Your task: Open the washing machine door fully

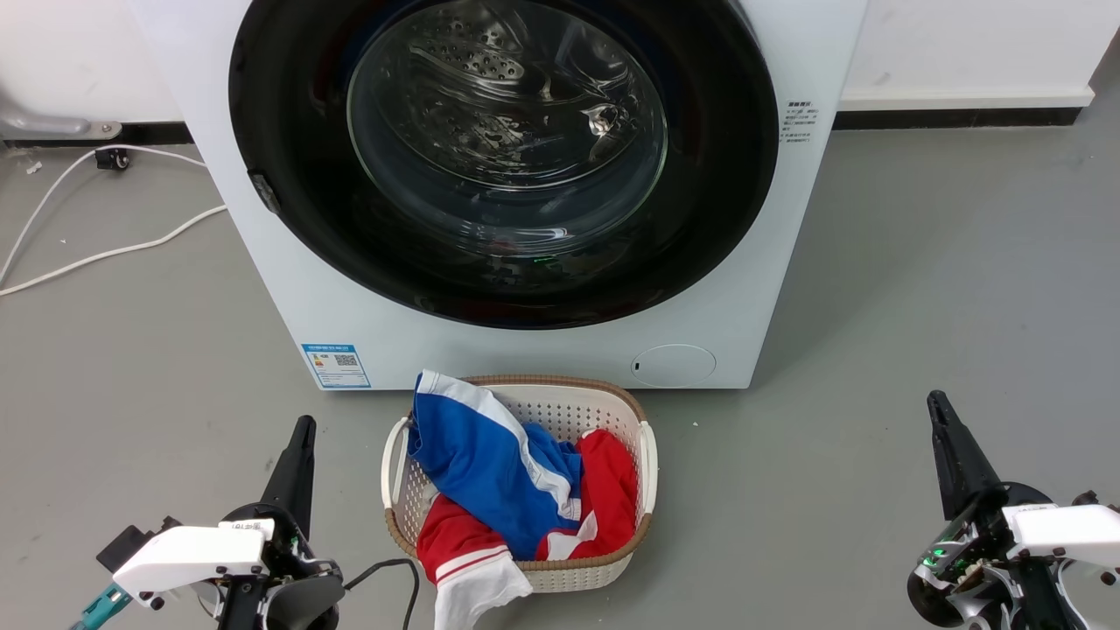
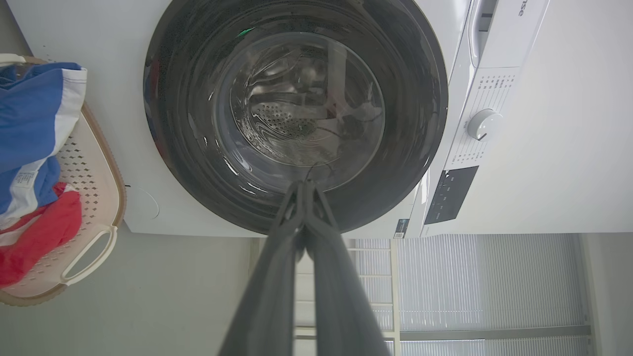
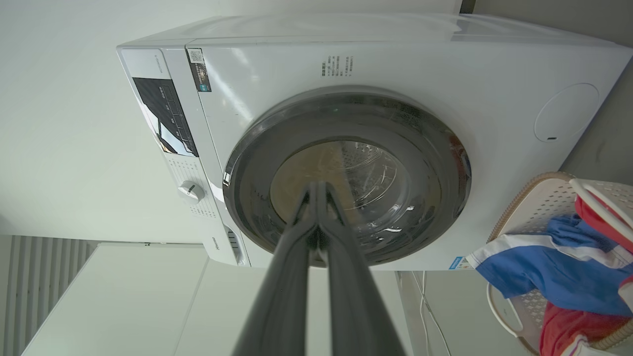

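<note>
The white washing machine [image 1: 289, 289] stands straight ahead on the grey floor. Its washing machine door [image 1: 289, 175], a wide glossy black rim around a bulging glass bowl, lies flat against the front. Both wrist views show the door too [image 2: 178, 123] [image 3: 257, 163]. My left gripper [image 1: 303, 426] rests low at the left, its fingertips together, shut on nothing. At the lower right stands my right gripper [image 1: 936, 401], likewise shut and empty. Both are well short of the machine. In each wrist view the fingers [image 2: 277, 277] [image 3: 287, 287] meet at the tips.
A white laundry basket [image 1: 647, 455] with blue, red and white clothes sits on the floor right before the machine, between my arms. White cables [image 1: 105, 254] trail over the floor at the left. A round flap [image 1: 674, 365] and a blue label [image 1: 335, 365] are low on the front.
</note>
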You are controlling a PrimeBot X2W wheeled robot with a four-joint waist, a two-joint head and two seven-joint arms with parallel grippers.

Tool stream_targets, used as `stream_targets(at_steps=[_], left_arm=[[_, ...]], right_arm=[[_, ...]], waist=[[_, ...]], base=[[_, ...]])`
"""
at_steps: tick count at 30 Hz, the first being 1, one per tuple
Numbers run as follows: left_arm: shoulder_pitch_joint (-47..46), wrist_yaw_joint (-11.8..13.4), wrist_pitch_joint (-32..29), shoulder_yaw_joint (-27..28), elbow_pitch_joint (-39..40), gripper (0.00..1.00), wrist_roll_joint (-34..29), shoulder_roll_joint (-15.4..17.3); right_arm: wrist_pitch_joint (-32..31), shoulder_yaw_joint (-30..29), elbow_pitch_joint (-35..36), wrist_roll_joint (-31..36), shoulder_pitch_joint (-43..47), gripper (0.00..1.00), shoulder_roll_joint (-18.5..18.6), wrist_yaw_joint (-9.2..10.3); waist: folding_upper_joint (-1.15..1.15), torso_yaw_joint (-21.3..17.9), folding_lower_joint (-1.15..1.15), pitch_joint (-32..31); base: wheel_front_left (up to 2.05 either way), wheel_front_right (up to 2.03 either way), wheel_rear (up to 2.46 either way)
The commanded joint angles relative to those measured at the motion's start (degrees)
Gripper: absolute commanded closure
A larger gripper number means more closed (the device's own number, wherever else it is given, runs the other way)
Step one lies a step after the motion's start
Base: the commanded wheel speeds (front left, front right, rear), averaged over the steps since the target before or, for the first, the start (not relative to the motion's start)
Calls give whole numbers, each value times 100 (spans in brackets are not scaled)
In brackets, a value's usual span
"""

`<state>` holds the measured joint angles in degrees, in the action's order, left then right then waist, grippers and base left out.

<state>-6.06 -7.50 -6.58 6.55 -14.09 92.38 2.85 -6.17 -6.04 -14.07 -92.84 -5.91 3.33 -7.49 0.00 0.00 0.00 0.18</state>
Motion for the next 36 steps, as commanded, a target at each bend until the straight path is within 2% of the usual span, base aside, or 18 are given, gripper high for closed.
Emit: stream_targets(at_steps=[1,30,31,36], left_arm=[[-43,-18,-12,10,-1,100,7,-4],[-42,-18,-11,9,-1,100,8,-4],[3,1,2,0,-10,0,0,-1],[173,2,55,-36,-149,0,-11,-20]], right_arm=[[-23,-10,-4,16,-64,100,-20,0],[-32,-27,-5,34,-67,100,-31,0],[-17,-18,-9,12,3,0,-14,1],[28,-11,-161,36,175,0,-32,9]], waist=[[0,0,0,0],[0,0,0,0],[0,0,0,0],[0,0,0,1]], base=[[0,0,0],[0,0,0],[0,0,0],[0,0,0]])
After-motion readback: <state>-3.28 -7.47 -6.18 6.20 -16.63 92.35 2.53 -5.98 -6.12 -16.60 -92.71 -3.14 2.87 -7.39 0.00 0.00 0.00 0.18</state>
